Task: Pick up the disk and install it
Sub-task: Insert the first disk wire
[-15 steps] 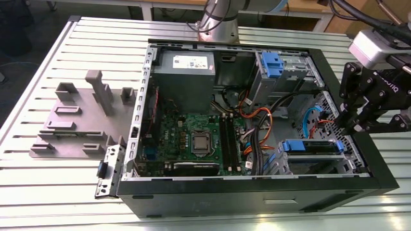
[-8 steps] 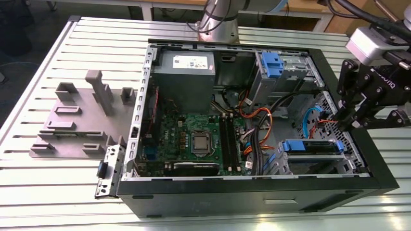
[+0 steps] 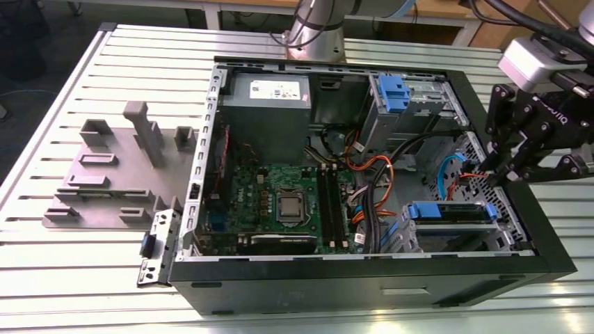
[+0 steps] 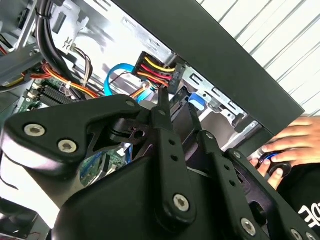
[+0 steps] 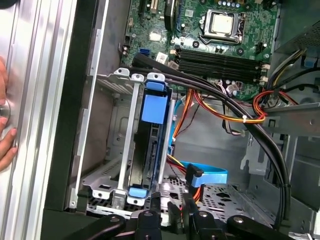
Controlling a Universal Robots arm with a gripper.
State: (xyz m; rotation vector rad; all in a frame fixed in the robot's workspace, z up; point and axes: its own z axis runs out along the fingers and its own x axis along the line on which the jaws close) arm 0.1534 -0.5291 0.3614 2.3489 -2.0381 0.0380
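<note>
We judge the job nearly finished: the disk [image 5: 151, 145] sits seated in the lower drive cage [image 5: 117, 150] just below our pincer [image 3: 519, 170], whose fingers look partly open and empty.

Ribbed metal table [image 3: 83, 90] bearing open computer case [image 3: 371, 278] beside grey holder block [image 3: 111, 181].

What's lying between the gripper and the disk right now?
In the first wrist view, a blue flat cable and red-orange wires lie over the perforated case floor between the gripper and the disk, which stands in its bay.
</note>
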